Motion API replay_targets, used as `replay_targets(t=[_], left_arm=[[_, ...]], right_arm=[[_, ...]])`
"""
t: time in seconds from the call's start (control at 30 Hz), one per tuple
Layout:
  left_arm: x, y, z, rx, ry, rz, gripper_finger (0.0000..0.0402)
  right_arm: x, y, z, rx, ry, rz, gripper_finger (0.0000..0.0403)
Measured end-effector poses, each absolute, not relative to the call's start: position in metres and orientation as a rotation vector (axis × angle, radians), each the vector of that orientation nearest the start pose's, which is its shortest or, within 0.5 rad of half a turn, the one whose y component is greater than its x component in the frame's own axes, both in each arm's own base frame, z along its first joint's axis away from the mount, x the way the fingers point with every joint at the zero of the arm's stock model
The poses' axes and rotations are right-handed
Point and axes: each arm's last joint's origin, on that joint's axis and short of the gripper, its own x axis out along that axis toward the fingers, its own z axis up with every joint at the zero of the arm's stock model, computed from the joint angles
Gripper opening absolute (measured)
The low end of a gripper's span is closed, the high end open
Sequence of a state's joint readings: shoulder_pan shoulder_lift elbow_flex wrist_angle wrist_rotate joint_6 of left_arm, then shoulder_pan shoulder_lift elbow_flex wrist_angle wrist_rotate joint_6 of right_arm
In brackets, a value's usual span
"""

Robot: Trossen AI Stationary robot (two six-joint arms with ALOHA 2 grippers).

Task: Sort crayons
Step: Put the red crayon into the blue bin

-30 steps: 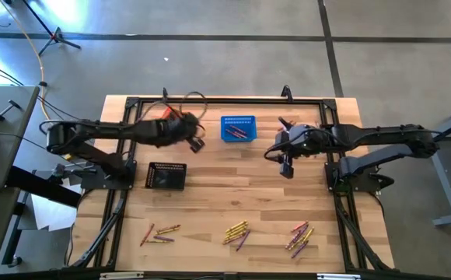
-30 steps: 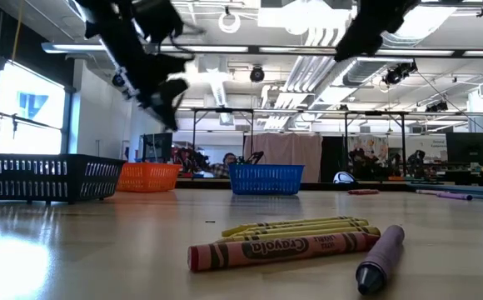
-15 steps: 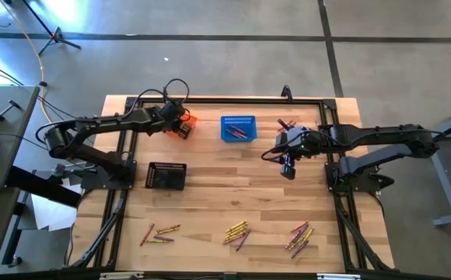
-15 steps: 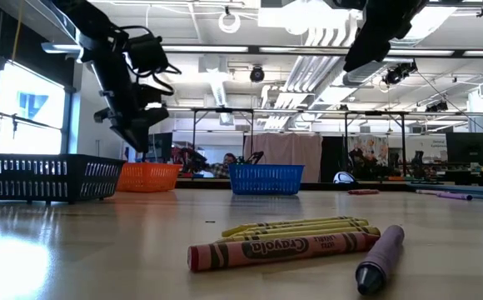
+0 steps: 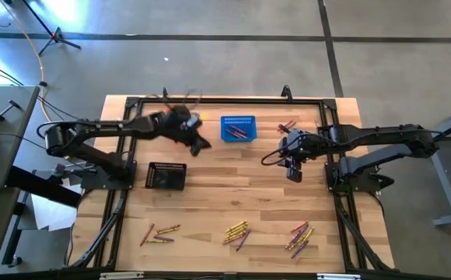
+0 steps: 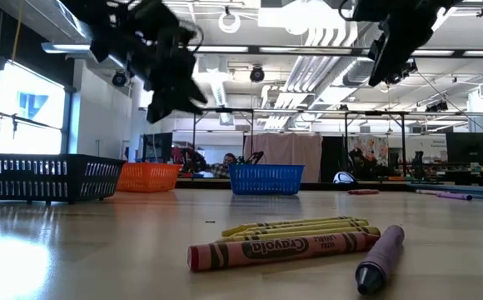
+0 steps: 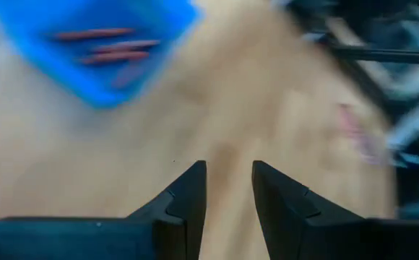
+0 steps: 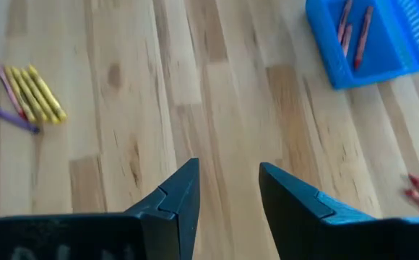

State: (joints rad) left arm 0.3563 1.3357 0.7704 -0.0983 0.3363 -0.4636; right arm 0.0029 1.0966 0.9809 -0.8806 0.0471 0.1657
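Left gripper [image 5: 198,145] hovers above the table between the black basket [image 5: 166,176] and blue basket [image 5: 238,128], fingers narrowly apart, empty. Blue basket holds a few reddish crayons [image 8: 354,30]. Right gripper [image 5: 293,173] hangs right of the blue basket, narrow gap, empty. Loose crayon clusters [image 5: 236,232] lie along the table's near edge; a few more [image 5: 286,125] near the far right corner.

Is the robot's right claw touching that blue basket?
Apart. The high view shows the right gripper over bare wood, well clear of the blue basket. The right wrist view shows its fingers empty, with the basket farther off.
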Motion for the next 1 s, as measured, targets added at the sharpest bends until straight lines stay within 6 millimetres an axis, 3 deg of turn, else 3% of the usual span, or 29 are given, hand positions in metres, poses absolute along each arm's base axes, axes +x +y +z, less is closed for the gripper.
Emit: replay_targets(t=[0.17,0.4,0.6,0.8,0.9,1.0], left_arm=[[0.274,0.024,0.224,-0.721,0.65,-0.012,0.0103],[0.264,-0.049,0.218,-1.038,0.939,-0.141,0.0103],[0.235,-0.096,0.204,-1.228,1.285,0.042,0.0097],[0.199,-0.132,0.195,-1.276,1.55,0.291,0.0084],[0.18,-0.148,0.191,-1.244,1.589,0.444,0.008],[0.166,-0.161,0.189,-1.218,1.487,0.56,0.0079]], right_arm=[[0.2,-0.001,0.28,0.074,1.03,-0.098,0.0128],[0.195,-0.001,0.258,0.035,1.1,-0.08,0.0128],[0.19,-0.001,0.232,0.038,1.156,-0.085,0.0128],[0.186,-0.001,0.211,0.042,1.179,-0.089,0.0128],[0.19,-0.001,0.212,0.065,1.126,-0.102,0.0128],[0.195,-0.001,0.214,0.076,1.077,-0.104,0.0128]])
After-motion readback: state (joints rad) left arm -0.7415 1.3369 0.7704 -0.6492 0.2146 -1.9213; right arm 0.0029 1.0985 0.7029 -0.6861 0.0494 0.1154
